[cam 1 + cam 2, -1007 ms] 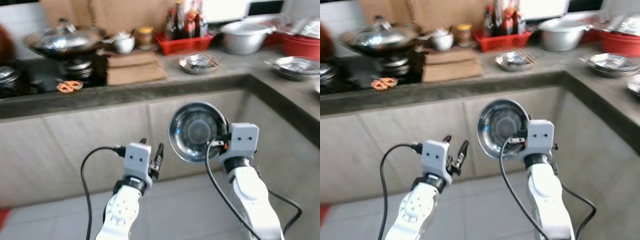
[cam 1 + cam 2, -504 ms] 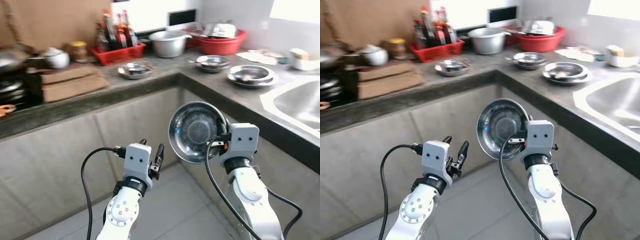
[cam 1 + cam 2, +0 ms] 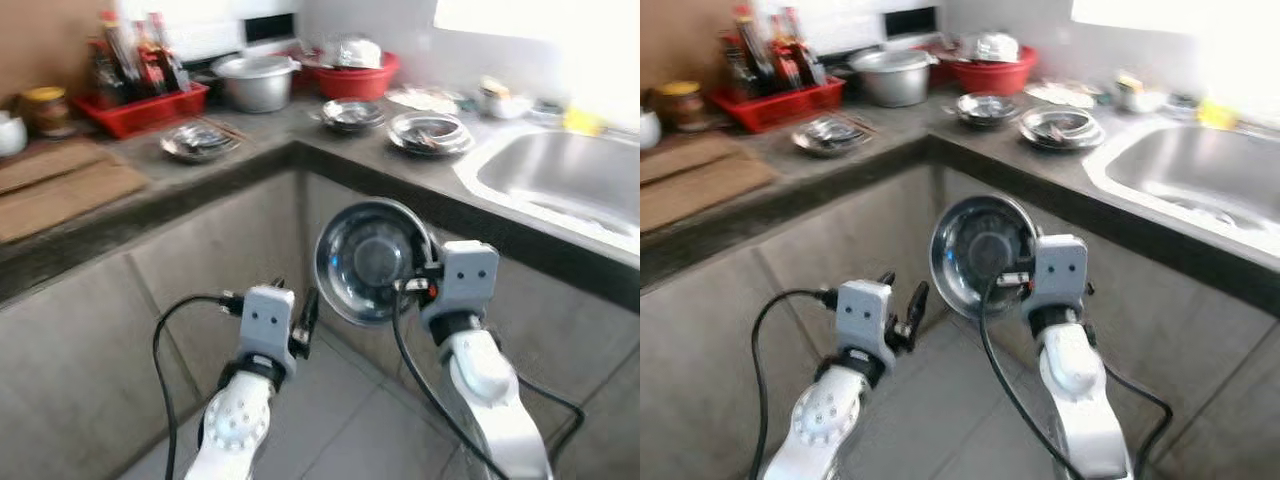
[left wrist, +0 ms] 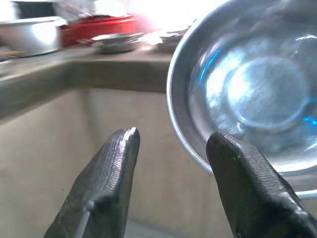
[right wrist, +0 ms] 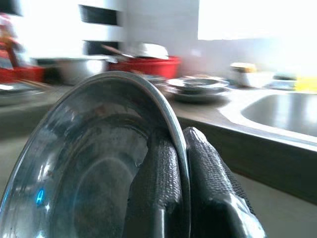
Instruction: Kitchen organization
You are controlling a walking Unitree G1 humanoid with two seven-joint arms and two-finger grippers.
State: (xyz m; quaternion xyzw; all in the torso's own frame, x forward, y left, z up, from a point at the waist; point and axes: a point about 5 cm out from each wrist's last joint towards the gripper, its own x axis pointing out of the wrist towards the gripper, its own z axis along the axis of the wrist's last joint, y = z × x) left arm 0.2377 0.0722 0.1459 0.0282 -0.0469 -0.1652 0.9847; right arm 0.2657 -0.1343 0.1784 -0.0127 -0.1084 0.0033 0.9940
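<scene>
A round steel bowl (image 3: 372, 262) stands on edge in front of me, its hollow side facing me. My right gripper (image 3: 426, 286) is shut on the steel bowl's right rim; in the right wrist view the two fingers (image 5: 163, 183) pinch the rim (image 5: 148, 94) between them. My left gripper (image 3: 295, 302) hangs lower and to the left of the bowl, open and holding nothing. In the left wrist view its fingers (image 4: 119, 158) stand apart, with the bowl (image 4: 252, 94) just beyond one of them.
An L-shaped grey counter (image 3: 300, 160) runs ahead and along the right. A steel sink (image 3: 565, 180) is set into it at right. On it stand stacked steel bowls (image 3: 430, 131), a steel dish (image 3: 200, 141), a pot (image 3: 256, 80), a red basin (image 3: 352, 75), a red bottle tray (image 3: 145, 103). Tiled floor (image 3: 350, 440) lies below.
The camera has swung right: the stove and wok have left the picture and the sink has come in. Both arms keep the same pose, the bowl still held.
</scene>
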